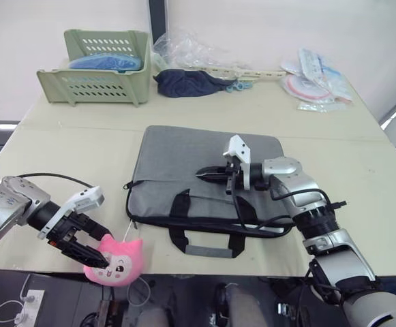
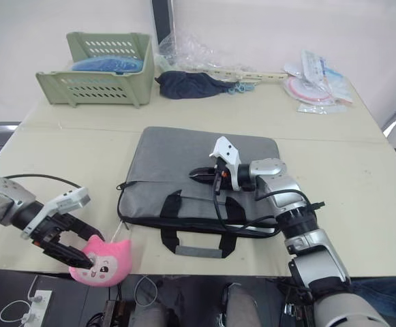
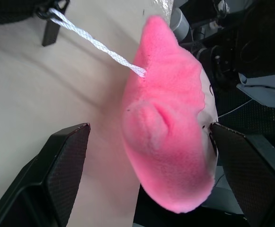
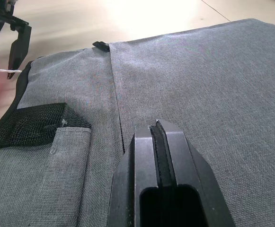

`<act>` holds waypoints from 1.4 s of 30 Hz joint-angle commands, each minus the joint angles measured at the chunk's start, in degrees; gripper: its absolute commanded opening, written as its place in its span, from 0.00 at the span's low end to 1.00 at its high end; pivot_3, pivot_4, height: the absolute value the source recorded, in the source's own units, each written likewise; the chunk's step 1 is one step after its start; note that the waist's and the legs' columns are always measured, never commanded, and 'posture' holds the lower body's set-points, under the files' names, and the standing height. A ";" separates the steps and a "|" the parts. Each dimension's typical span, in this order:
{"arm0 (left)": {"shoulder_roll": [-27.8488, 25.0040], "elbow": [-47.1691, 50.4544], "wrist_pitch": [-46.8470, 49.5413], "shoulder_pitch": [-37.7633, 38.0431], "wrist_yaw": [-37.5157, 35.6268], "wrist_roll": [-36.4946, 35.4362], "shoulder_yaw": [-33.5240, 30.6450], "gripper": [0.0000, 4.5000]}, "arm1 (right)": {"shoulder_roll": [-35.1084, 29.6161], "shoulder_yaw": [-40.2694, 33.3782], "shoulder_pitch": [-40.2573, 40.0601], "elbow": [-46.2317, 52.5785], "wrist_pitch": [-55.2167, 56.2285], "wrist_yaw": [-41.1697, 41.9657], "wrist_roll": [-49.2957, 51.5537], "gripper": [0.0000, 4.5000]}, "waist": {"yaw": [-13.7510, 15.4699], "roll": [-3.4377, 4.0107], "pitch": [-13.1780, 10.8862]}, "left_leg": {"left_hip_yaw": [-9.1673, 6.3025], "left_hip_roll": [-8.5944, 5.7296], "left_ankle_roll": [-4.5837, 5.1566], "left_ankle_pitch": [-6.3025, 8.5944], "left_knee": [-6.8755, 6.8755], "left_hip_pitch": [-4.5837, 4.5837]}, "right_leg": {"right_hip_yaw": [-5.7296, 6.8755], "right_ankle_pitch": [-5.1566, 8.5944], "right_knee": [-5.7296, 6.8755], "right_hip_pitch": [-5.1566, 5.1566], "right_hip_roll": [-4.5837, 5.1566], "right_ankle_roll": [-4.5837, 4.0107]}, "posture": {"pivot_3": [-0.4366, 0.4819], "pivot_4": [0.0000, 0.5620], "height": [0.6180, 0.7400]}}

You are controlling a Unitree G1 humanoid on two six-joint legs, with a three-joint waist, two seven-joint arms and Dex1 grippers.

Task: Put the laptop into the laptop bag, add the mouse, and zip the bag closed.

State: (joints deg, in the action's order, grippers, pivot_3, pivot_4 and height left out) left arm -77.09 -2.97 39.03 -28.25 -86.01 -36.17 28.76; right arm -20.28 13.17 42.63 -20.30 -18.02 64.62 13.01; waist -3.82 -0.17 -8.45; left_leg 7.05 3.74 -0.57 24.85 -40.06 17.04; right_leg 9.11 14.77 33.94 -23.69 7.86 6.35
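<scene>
The grey laptop bag lies flat in the middle of the table, handles toward me. My right gripper hovers just over the bag's top, fingers pressed shut with nothing between them. At the table's front edge my left gripper stands open around a pink plush toy, one finger on either side. A white string runs from the toy toward the bag's left end. The laptop and the mouse are out of view.
A green basket with a blue item stands at the back left. A dark cloth, clear plastic bags and packets lie along the back. The toy overhangs the table's front edge.
</scene>
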 commanded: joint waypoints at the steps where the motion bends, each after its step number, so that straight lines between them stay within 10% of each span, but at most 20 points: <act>1: 0.14 1.64 1.53 1.71 -5.98 -1.14 -4.95 0.98 | -0.36 2.52 -3.19 -4.64 -2.82 -0.46 -2.81 0.00 | 0.02 0.00 0.00 | 0.03 0.01 0.00 0.00 0.00 0.00 | -0.01 0.00 -0.01 0.00 -0.02 0.00 | 0.48 0.27 1.00; 6: 1.28 4.79 4.55 6.15 -2.70 -2.72 -10.06 0.72 | -0.10 2.54 -2.90 -5.07 -2.51 -0.44 -2.84 0.00 | 0.03 0.01 0.00 | 0.04 0.02 0.00 0.00 0.00 -0.01 | -0.02 0.00 -0.01 0.00 -0.02 -0.01 | 0.48 0.27 1.00; 13: 1.13 9.93 8.99 12.83 -1.18 -4.95 -17.01 0.01 | 0.00 2.49 -2.65 -5.50 -2.20 -0.20 -2.94 0.00 | -0.12 0.02 -0.01 | 0.05 0.04 -0.01 0.00 0.01 -0.01 | -0.04 0.01 -0.02 -0.01 -0.05 -0.02 | 0.48 0.27 1.00; 42: 27.84 27.64 23.88 17.43 22.76 -14.94 -25.78 0.01 | 0.50 2.89 -3.42 -6.26 -1.98 -1.09 -3.87 0.00 | -0.33 0.02 0.04 | -0.10 0.05 -0.05 0.00 0.01 -0.03 | -0.10 0.03 -0.07 0.07 -0.10 -0.06 | 0.48 0.27 1.00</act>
State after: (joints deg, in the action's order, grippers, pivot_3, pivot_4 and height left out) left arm -50.28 21.58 62.76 -10.81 -62.81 -48.02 2.81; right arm -20.02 13.18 43.01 -21.01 -17.92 64.98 12.42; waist -4.14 -0.16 -8.41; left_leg 6.94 3.79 -0.62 24.85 -40.05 17.01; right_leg 9.01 14.80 33.87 -23.62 7.76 6.29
